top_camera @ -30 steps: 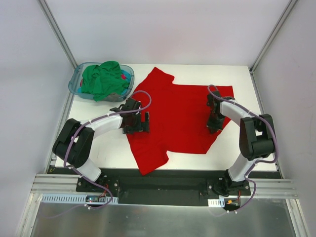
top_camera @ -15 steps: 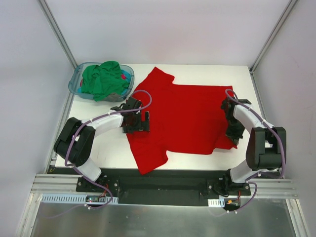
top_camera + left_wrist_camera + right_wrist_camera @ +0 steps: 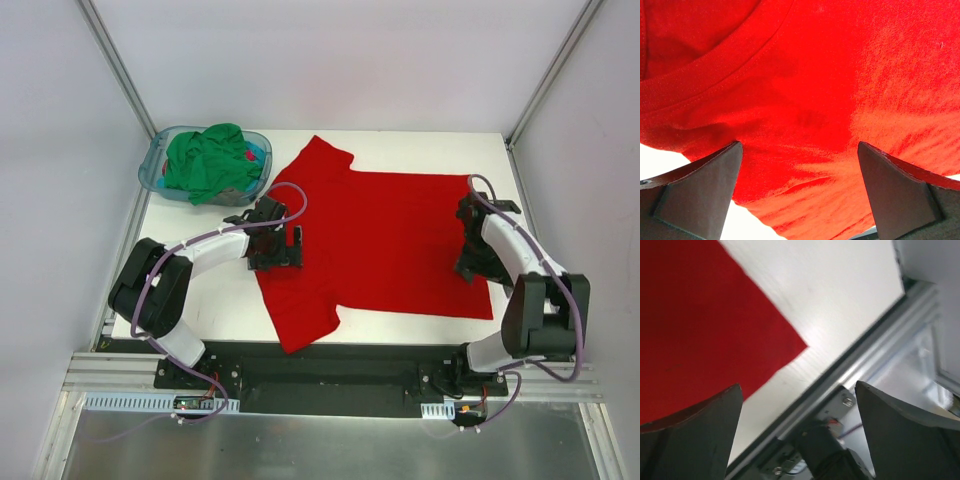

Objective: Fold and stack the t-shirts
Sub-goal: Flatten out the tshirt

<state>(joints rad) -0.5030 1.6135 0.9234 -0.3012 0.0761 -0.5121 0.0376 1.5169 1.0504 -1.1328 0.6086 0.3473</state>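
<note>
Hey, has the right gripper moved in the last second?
Yes. The right gripper moved rightward over the red t-shirt, toward the table's right edge.

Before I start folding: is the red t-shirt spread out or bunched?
Spread out: the red t-shirt lies flat on the table, both sleeves and the hem edge showing.

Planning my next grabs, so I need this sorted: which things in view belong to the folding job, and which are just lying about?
Part of the job:
- red t-shirt, spread flat
- green t-shirt, bunched up

Just lying about:
- translucent blue-teal plastic basket, holding the green one
- white table beneath everything
</note>
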